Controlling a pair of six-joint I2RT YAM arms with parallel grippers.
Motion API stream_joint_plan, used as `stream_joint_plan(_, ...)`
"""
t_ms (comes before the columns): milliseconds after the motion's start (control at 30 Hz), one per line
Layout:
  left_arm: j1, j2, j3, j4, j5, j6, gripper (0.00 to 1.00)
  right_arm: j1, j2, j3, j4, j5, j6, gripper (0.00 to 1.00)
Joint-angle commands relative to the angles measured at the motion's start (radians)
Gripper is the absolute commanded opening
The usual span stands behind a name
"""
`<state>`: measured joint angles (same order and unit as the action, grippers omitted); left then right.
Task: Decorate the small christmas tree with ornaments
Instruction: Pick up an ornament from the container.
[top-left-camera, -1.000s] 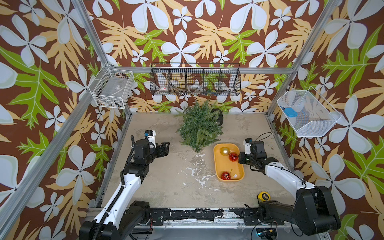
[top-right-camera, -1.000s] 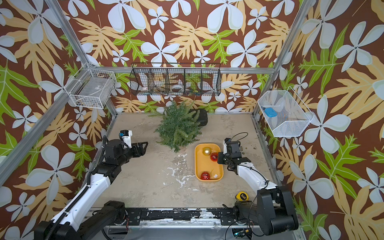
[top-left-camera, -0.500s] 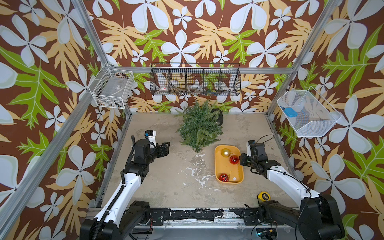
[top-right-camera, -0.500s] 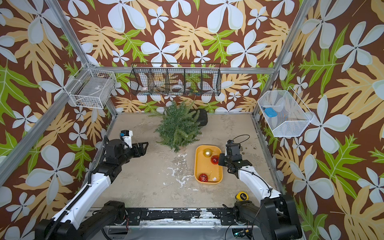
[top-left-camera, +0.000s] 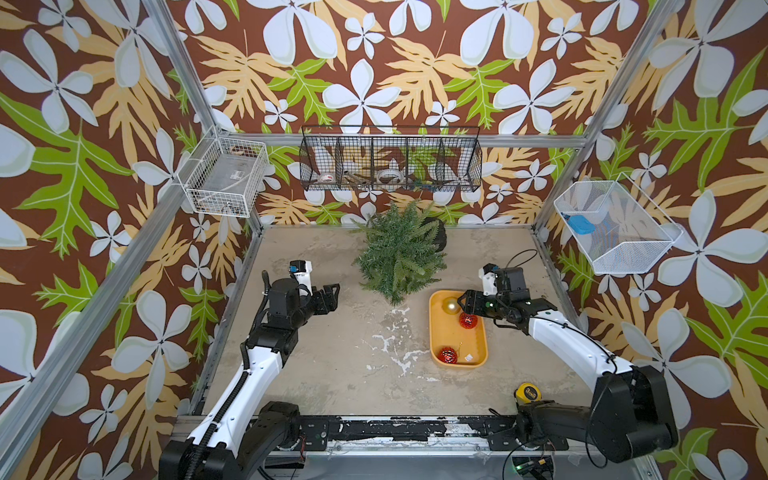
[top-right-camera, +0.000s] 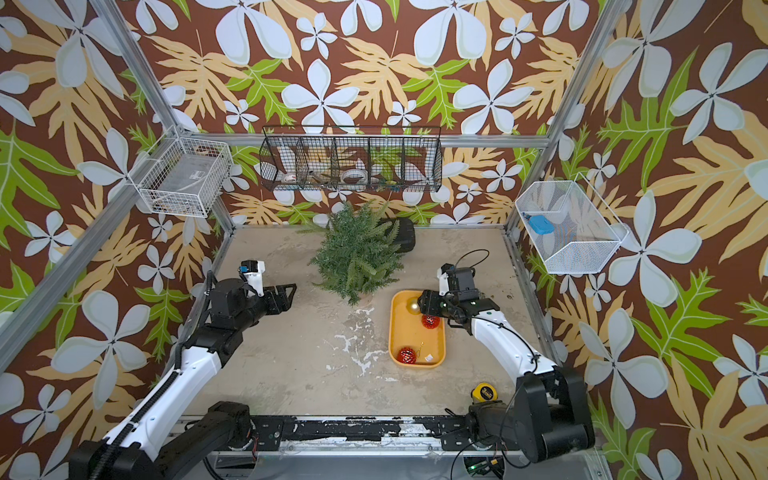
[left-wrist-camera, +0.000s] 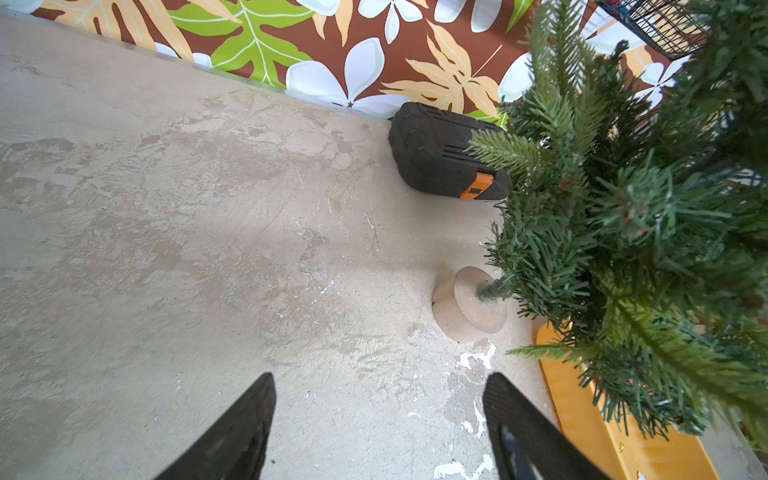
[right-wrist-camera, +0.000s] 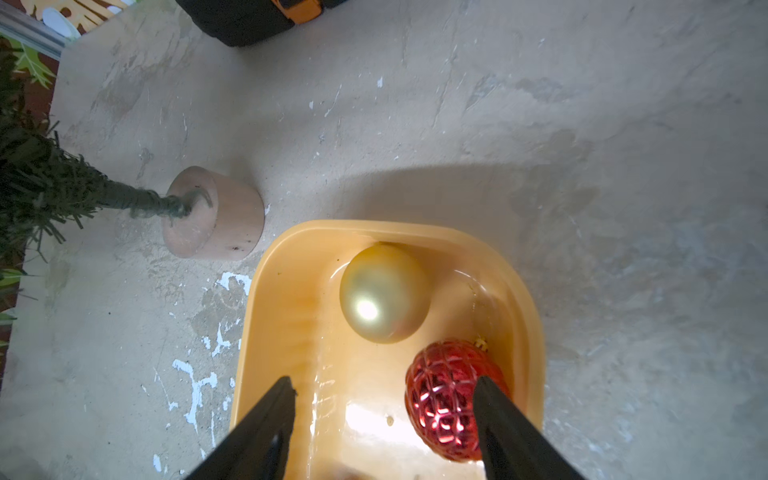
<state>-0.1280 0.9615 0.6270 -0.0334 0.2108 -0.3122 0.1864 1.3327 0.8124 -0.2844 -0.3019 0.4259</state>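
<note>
The small christmas tree (top-left-camera: 399, 257) (top-right-camera: 357, 257) stands at the back middle on a round wooden base (right-wrist-camera: 216, 216) (left-wrist-camera: 469, 307). To its right a yellow tray (top-left-camera: 478, 349) (right-wrist-camera: 282, 332) holds the ornaments: one gold (top-left-camera: 450, 306) (right-wrist-camera: 384, 293), one red (top-left-camera: 468, 321) (right-wrist-camera: 444, 399) and another red (top-left-camera: 448, 355) at the near end. My right gripper (top-left-camera: 462, 302) (right-wrist-camera: 382, 382) hangs open over the tray's far end, the nearer red ball beside one finger. My left gripper (top-left-camera: 334, 291) (left-wrist-camera: 380, 378) is open and empty, left of the tree.
A black case with an orange latch (top-left-camera: 436, 235) (left-wrist-camera: 444, 153) lies behind the tree. A yellow tape measure (top-left-camera: 527, 392) sits near the front right. Wire baskets hang on the back wall (top-left-camera: 390, 166), left wall (top-left-camera: 224, 178) and right wall (top-left-camera: 615, 232).
My right gripper has gone from shut to open and has shifted slightly left over the tray's far end. The left arm has not moved.
</note>
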Motion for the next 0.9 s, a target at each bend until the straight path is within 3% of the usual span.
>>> stream_joint_plan(0, 0.001, -0.004, 0.000, 0.002, 0.010, -0.007, 0.80, 0.000, 0.054, 0.024, 0.009, -0.071, 0.028, 0.75)
stream_joint_plan(133, 0.001, -0.004, -0.002, 0.002, 0.013, -0.010, 0.80, 0.001, 0.126, 0.046, 0.017, -0.101, 0.024, 0.83)
stream_joint_plan(267, 0.001, -0.003, -0.007, 0.007, 0.021, -0.012, 0.82, 0.005, 0.182, 0.069, 0.019, -0.102, 0.011, 0.83)
stream_joint_plan(867, 0.002, 0.001, -0.018, 0.019, 0.022, -0.011, 0.83, 0.008, 0.296, 0.063, 0.111, -0.137, 0.041, 0.68)
